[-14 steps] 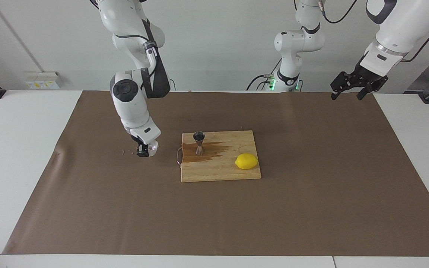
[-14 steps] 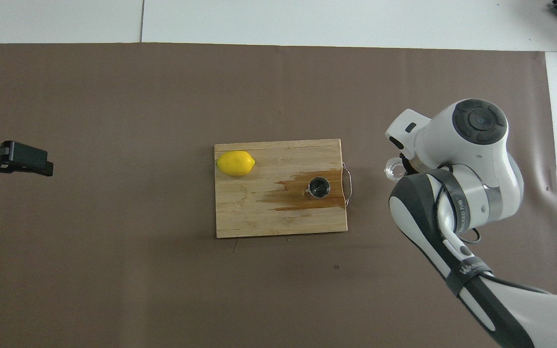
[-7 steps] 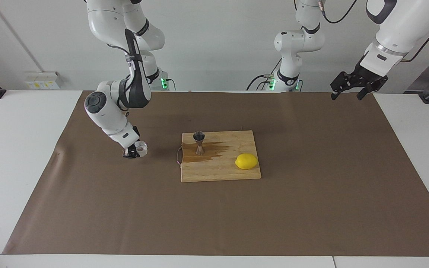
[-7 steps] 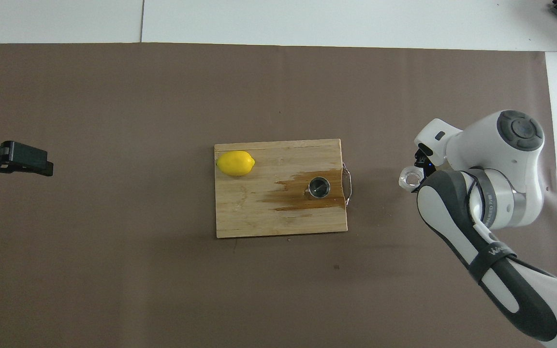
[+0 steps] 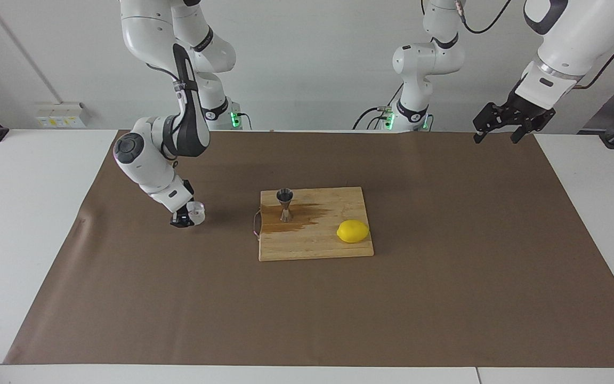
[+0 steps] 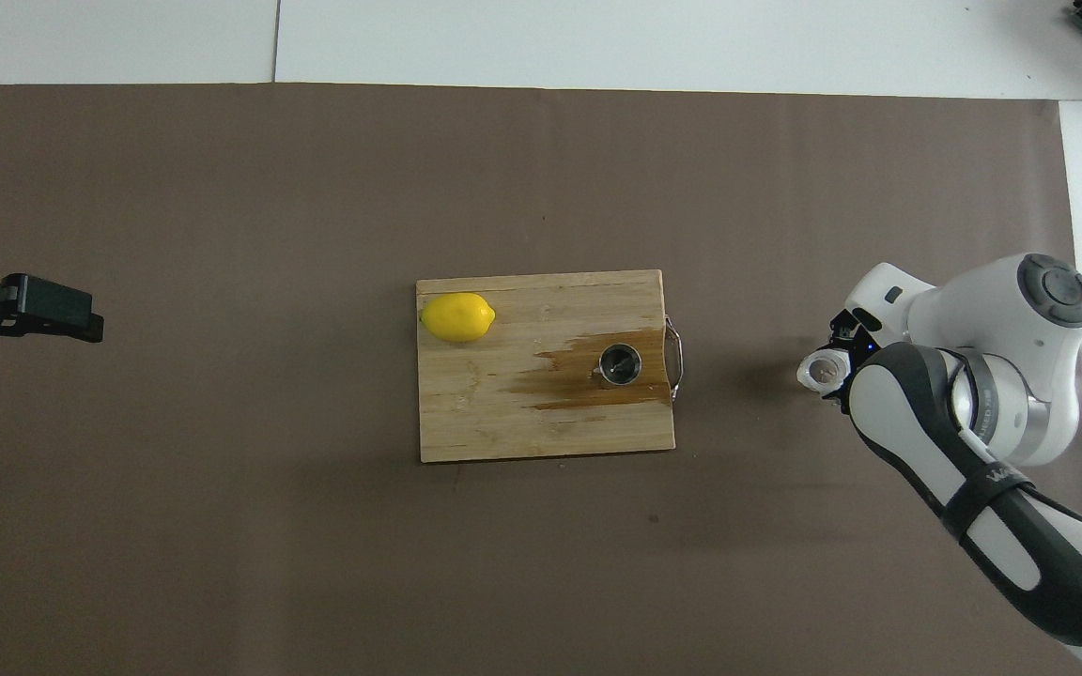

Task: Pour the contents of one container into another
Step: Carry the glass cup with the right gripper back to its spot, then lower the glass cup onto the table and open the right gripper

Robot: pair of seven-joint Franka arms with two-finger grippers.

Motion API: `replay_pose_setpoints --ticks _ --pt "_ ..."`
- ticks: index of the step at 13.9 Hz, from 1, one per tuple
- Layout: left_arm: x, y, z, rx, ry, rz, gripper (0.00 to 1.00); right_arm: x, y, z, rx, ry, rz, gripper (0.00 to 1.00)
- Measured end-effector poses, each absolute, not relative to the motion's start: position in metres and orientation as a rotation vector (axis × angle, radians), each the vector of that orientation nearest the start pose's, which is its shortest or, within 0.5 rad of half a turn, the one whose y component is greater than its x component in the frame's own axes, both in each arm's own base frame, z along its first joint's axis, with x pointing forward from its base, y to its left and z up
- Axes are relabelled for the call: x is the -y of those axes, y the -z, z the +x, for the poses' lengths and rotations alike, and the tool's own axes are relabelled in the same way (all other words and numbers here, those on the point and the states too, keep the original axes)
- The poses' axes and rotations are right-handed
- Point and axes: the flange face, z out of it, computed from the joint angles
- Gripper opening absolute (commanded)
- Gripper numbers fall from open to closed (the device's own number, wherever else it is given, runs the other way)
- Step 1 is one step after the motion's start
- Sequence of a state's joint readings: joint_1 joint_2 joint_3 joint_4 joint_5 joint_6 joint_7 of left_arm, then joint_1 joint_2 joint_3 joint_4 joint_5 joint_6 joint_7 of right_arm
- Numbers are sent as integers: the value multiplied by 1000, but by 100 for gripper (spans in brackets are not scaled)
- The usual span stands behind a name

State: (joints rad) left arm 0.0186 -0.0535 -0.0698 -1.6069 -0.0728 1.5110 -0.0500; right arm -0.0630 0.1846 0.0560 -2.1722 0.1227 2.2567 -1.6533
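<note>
The small clear faceted cup [image 5: 196, 212] [image 6: 822, 371] is low at the brown mat, beside the cutting board toward the right arm's end of the table. My right gripper [image 5: 185, 217] [image 6: 837, 361] is right at the cup, with the wrist tilted over it; whether it still grips the cup does not show. The steel jigger [image 5: 285, 205] [image 6: 619, 364] stands upright on the board, in a dark wet patch. My left gripper [image 5: 497, 135] [image 6: 62, 319] waits open and raised over the mat's edge at the left arm's end.
A wooden cutting board [image 5: 307, 248] [image 6: 503, 432] with a metal handle lies mid-table. On it a yellow lemon [image 5: 353, 231] [image 6: 457, 316] sits toward the left arm's end. A brown mat [image 5: 445, 298] covers the white table.
My right arm has swung the cup away from the board, toward the right arm's end of the table, and folded back toward its base. The left arm has not moved.
</note>
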Motion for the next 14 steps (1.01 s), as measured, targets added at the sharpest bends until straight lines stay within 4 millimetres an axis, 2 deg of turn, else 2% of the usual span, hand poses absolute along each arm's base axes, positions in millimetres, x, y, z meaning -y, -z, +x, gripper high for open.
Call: replay_pose_setpoints --ticks 3,5,8,11,14 --pt "36 -632 530 -6 -74 -3208 100 1 -318 551 2134 49 -2145 100" --pt "36 -632 530 -6 -74 -3208 100 1 -344 558 2152 84 -2157 100" --pt "36 -632 530 -6 -74 -3208 100 -8 -395 570 2146 152 -2213 100" --pt "36 -632 530 -6 -74 -3208 100 -26 -445 574 1985 249 -2407 100" --pt "36 -632 530 -6 -74 -3208 100 -31 -492 585 1776 348 -2582 100"
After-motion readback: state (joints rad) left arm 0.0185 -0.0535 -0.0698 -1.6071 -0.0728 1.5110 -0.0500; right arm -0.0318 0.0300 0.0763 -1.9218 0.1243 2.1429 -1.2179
